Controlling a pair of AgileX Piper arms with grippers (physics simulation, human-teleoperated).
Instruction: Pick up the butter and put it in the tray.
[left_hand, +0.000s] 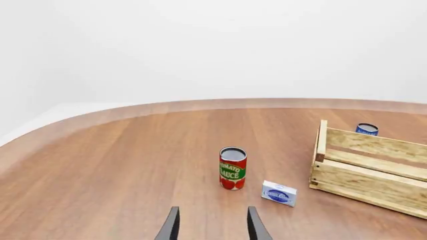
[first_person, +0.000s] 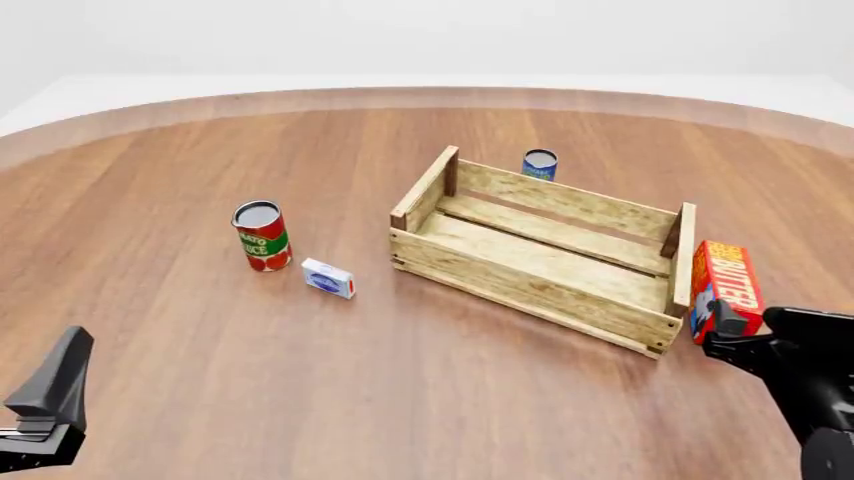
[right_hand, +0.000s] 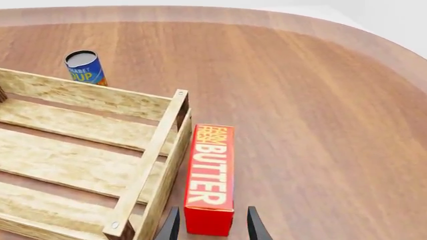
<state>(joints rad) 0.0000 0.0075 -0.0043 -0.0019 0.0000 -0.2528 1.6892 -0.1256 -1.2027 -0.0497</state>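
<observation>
Warm brown wooden table with a curved far edge fills the scene under a plain white backdrop. At its centre sits the tray, a slatted wooden crate. The butter lies on the table just beside the tray's right end board. The right gripper has its fingers apart on either side of the butter's near end. The left gripper hovers with fingers spread, holding nothing, well short of a tomato sauce can and a small white-blue box. A blue can stands behind the tray.
</observation>
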